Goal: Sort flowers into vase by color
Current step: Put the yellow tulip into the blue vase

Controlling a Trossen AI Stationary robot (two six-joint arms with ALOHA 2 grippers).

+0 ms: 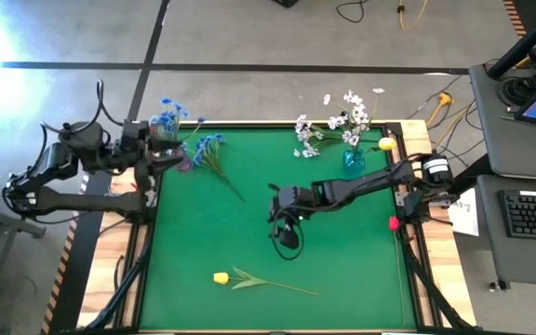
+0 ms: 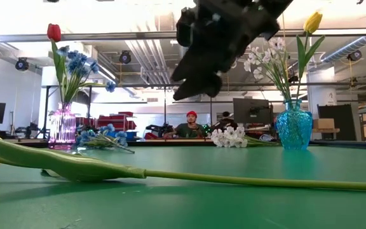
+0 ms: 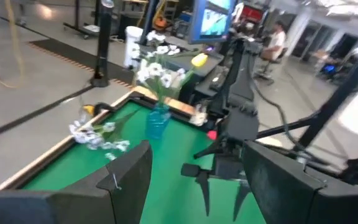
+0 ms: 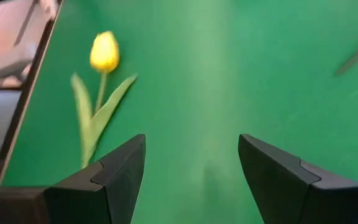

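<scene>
Flowers are what we sort, and the one nearest our right jaws (image 1: 288, 233) is a yellow tulip (image 4: 104, 51) lying flat on the green bench (image 1: 342, 270), ahead of the open, empty jaws and off to one side of the gap. We judge it light, with a thin stem (image 2: 246, 180) that looks stiff enough to lift whole but slick and narrow, so the jaws should pinch the bare stem beyond the leaf, not the soft head. Farther out, a loose blue cluster (image 1: 212, 147) and white sprays (image 1: 307, 138) lie on the bench by the pink vase (image 2: 61, 127) and the blue vase (image 2: 293, 125). Our left jaws (image 1: 161, 158) hover open near the pink vase, holding nothing.
</scene>
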